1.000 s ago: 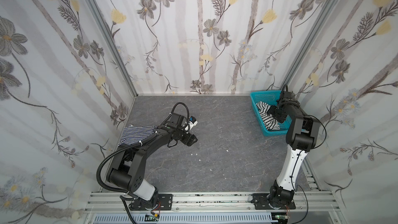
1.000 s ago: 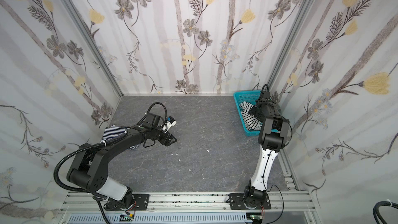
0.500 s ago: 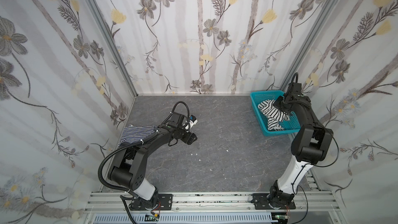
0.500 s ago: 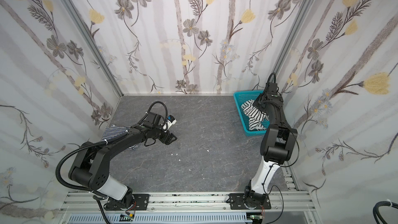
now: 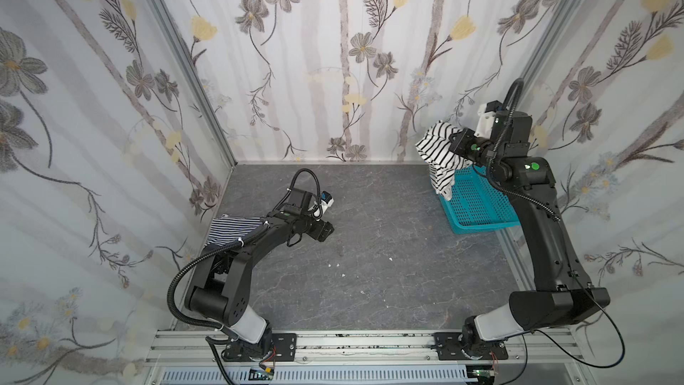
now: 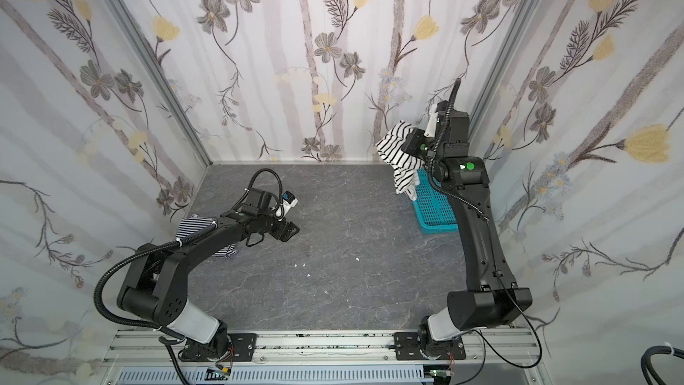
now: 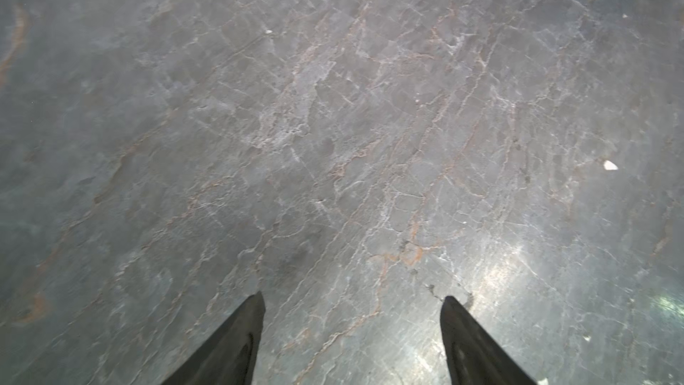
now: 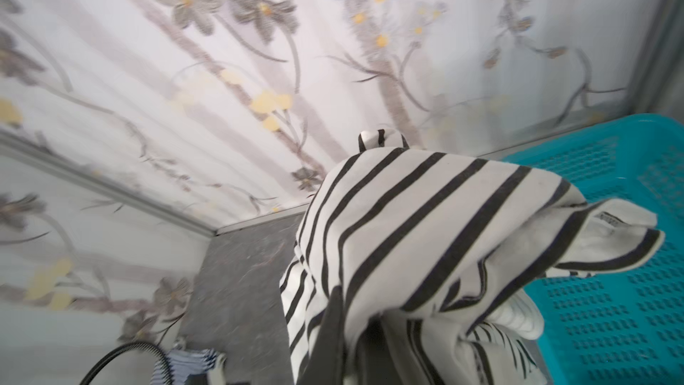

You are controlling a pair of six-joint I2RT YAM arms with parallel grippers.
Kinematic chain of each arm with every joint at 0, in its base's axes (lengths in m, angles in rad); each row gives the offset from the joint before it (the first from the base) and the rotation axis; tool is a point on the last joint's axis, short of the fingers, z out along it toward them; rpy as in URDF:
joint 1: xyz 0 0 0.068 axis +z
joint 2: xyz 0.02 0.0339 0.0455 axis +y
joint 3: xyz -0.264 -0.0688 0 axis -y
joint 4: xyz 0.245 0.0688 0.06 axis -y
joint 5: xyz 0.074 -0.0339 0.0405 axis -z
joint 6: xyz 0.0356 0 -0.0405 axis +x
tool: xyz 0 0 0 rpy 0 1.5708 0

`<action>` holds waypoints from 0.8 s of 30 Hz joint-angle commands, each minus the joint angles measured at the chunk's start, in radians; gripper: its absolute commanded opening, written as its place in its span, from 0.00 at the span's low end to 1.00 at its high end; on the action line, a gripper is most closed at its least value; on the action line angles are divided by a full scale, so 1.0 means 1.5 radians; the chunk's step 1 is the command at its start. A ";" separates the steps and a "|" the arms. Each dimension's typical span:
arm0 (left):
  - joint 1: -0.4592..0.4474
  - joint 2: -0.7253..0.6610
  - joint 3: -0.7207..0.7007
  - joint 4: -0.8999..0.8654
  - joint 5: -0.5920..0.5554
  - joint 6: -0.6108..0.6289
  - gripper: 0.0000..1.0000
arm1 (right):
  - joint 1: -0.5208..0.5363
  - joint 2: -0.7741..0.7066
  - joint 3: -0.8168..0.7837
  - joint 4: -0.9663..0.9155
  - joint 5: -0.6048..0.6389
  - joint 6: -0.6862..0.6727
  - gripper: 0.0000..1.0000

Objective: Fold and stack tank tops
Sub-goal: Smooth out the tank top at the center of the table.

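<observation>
- Floral wallpaper panels [image 5: 333, 50] close off three sides of my cell, and the floor is a dark grey, stone-patterned table [image 5: 370, 272].
- Far left on my screen, the fine-striped tank top [image 5: 231, 229] lies flat on the table next to the left wall. The left arm crosses over part of it in both top views, and a corner of it also shows in the right wrist view [image 8: 188, 362].
- The left gripper [image 5: 325, 231] hovers low over bare table, just past that top. My left wrist view shows its two dark fingers [image 7: 237, 346] spread apart with only stone between them, so it is released and holding nothing.
- Near the middle, a few small white specks [image 5: 335, 264] dot the table.
- Toward the right, the wide-striped tank top [image 5: 438, 149] hangs in the air in front of the back wall, crumpled. Its lower end droops down to the basket's left side, and I can't tell whether it touches the rim.
- The right gripper [image 5: 454, 142] is clenched on the upper part of that top. In the right wrist view the cloth [image 8: 425, 224] drapes over the fingers and hides most of them.
- Furthest right, the turquoise perforated basket [image 5: 477, 212] sits on the table in the back right corner, below the hanging top.
</observation>
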 commanded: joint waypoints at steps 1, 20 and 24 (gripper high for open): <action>0.027 -0.002 0.011 0.023 -0.010 0.010 0.77 | 0.075 0.005 0.004 0.036 -0.031 0.041 0.00; 0.052 -0.038 -0.029 0.018 0.005 0.048 0.79 | 0.208 0.140 -0.335 0.036 0.207 0.073 0.08; -0.025 -0.018 -0.026 0.018 0.001 0.049 0.79 | 0.208 0.112 -0.412 0.027 0.320 0.081 0.08</action>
